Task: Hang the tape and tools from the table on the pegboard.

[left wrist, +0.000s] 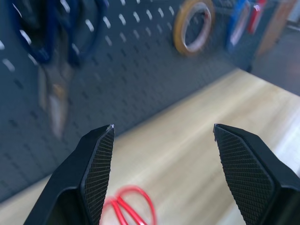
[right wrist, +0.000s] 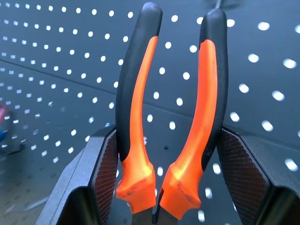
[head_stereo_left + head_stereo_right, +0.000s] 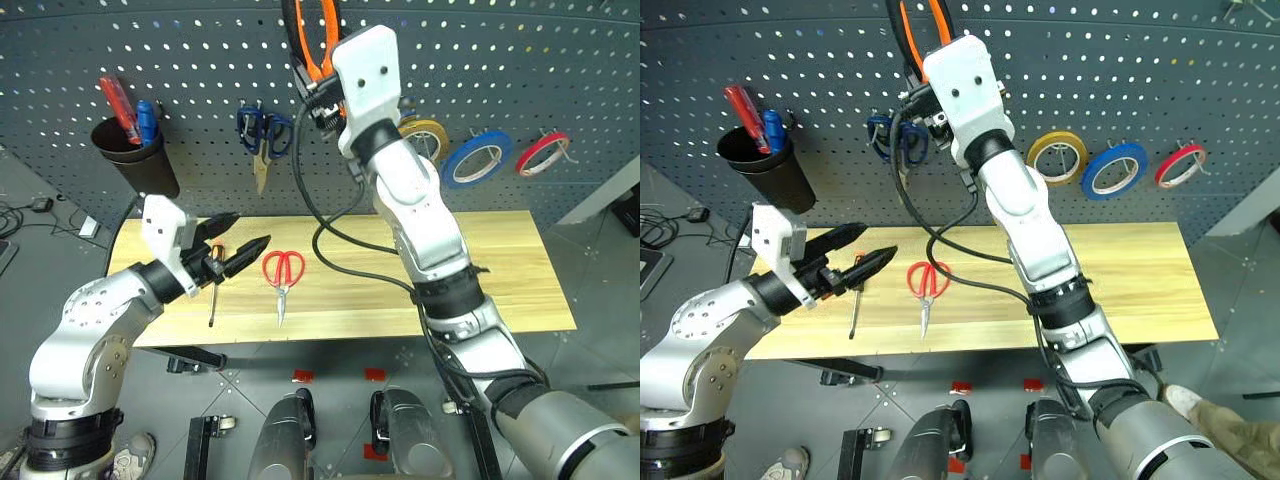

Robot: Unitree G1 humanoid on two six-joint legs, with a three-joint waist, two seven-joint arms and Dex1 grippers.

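The orange-and-black-handled pliers (image 2: 173, 103) stand handles up in front of the dark grey pegboard (image 3: 200, 50), and my right gripper (image 2: 171, 145) is shut on them near the joint. Lower down, my left gripper (image 3: 240, 235) is open and holds nothing, hovering over the left part of the wooden table (image 3: 500, 270). Just beneath it the slim screwdriver (image 3: 214, 290) lies on the table, its handle partly hidden by the fingers. The red-handled scissors (image 3: 283, 272) lie to the right of it. The blue tape (image 3: 477, 158) hangs on the pegboard.
A yellow roll (image 3: 425, 135) and a red roll (image 3: 543, 152) hang on either side of the blue tape. Blue-handled scissors (image 3: 264, 130) hang at the left, near a black cup (image 3: 135, 155) with tools in it. My right arm's black cable loops over the table's middle.
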